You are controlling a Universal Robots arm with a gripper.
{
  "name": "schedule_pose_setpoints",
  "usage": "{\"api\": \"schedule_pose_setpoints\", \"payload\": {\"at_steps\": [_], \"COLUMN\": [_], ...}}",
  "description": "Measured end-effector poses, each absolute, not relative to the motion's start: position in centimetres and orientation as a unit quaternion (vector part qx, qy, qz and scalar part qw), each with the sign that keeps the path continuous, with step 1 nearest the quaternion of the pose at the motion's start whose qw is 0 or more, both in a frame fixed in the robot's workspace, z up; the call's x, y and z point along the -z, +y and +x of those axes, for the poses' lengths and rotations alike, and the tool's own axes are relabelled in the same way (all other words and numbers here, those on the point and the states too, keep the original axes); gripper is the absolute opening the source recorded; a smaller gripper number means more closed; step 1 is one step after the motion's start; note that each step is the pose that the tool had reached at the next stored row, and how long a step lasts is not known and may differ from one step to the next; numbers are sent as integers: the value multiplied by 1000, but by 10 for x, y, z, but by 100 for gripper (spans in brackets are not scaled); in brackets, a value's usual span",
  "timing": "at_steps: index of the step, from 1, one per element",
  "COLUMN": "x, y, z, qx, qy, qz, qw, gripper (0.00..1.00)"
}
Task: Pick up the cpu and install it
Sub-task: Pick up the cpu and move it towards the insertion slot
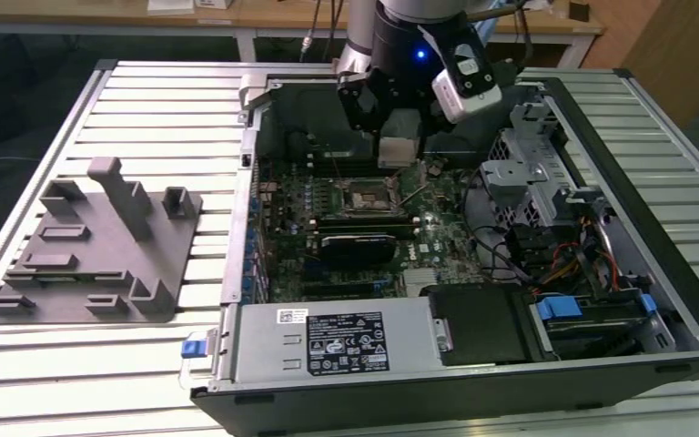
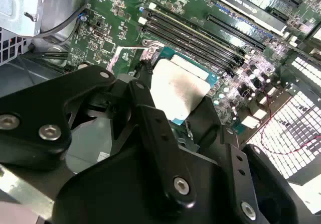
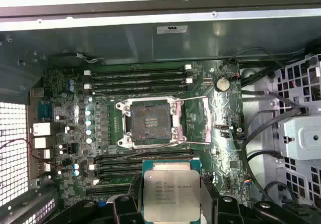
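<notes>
We've got the arm (image 1: 413,27) at top centre of the exterior view, wrist (image 1: 429,56) pointing straight down with a blue light lit. The gripper (image 1: 400,146) hangs below it. In the first wrist view, the black fingers (image 3: 134,198) are clamped on opposite edges of the cpu (image 3: 172,194), held flat, metal face toward the camera.

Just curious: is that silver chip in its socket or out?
Out. The gripper holds the cpu clear of the socket, which lies empty.
</notes>
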State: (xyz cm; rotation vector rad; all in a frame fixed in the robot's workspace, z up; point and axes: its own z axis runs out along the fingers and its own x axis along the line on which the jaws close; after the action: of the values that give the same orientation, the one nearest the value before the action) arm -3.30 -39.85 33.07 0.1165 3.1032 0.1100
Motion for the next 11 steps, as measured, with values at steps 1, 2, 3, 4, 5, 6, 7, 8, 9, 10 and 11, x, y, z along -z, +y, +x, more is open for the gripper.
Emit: {"api": "schedule_pose_setpoints", "payload": {"at_steps": [1, 2, 3, 4, 5, 6, 7, 8, 9, 10, 11], "x": [-329, -328, -327, -327, -326, -325, -324, -323, -322, -321, -320], "y": [-398, -398, -398, -398, -398, -398, -398, -398, -398, -398, -398], "z": [-33, -33, -33, -33, -33, -33, -33, -33, -33, -33, -33], "qx": [-35, -35, -35, -35, -35, -35, -35, -35, -35, -35, -35], "qy": [999, 999, 999, 999, 999, 999, 999, 999, 999, 999, 999], "qz": [37, 37, 37, 37, 37, 37, 37, 37, 37, 37, 37], "qw": [17, 17, 17, 17, 17, 17, 17, 17, 17, 17, 17], "gripper": [54, 54, 54, 54, 54, 54, 54, 54, 54, 54, 54]}}
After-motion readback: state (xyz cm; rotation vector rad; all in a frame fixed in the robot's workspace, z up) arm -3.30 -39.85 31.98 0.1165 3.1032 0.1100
